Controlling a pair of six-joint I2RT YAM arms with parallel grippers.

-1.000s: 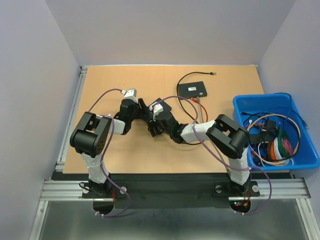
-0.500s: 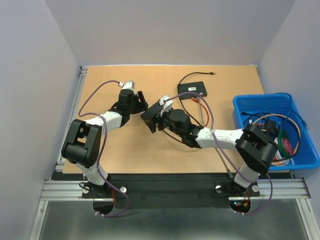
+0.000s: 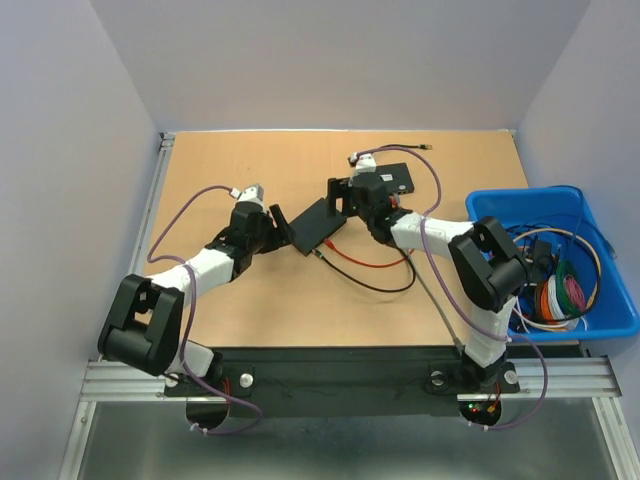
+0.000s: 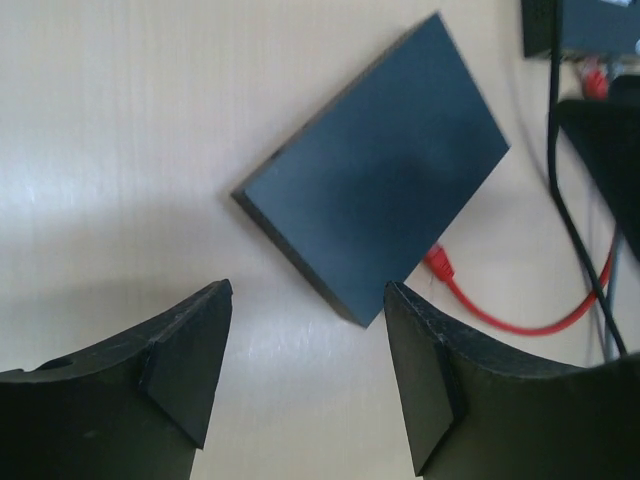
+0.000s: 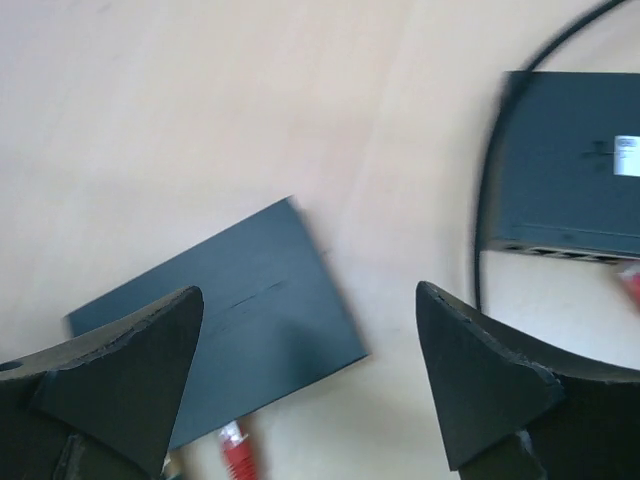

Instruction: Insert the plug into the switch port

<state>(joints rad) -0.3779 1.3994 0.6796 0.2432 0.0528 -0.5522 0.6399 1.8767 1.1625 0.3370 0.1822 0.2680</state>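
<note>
A flat dark box (image 3: 320, 224) lies mid-table, with a red plug (image 3: 318, 251) at its near edge. The box (image 4: 375, 205) and plug (image 4: 440, 266) also show in the left wrist view, and again in the right wrist view as box (image 5: 220, 350) and plug (image 5: 236, 448). A second black switch (image 3: 388, 178) with a white label lies further back; its port row (image 5: 560, 252) faces the near side. My left gripper (image 3: 279, 218) is open and empty just left of the flat box (image 4: 307, 290). My right gripper (image 3: 340, 195) is open and empty between the two boxes (image 5: 310, 292).
A red cable (image 3: 365, 263) and a black cable (image 3: 385, 285) loop on the table right of the flat box. The same black cable (image 3: 375, 152) runs on behind the labelled switch. A blue bin (image 3: 612, 320) with several coiled cables stands at the right edge.
The two grippers were close together over the flat box. The right gripper has swung back and right toward the labelled switch, the left has moved only a little, and the box now lies uncovered.
</note>
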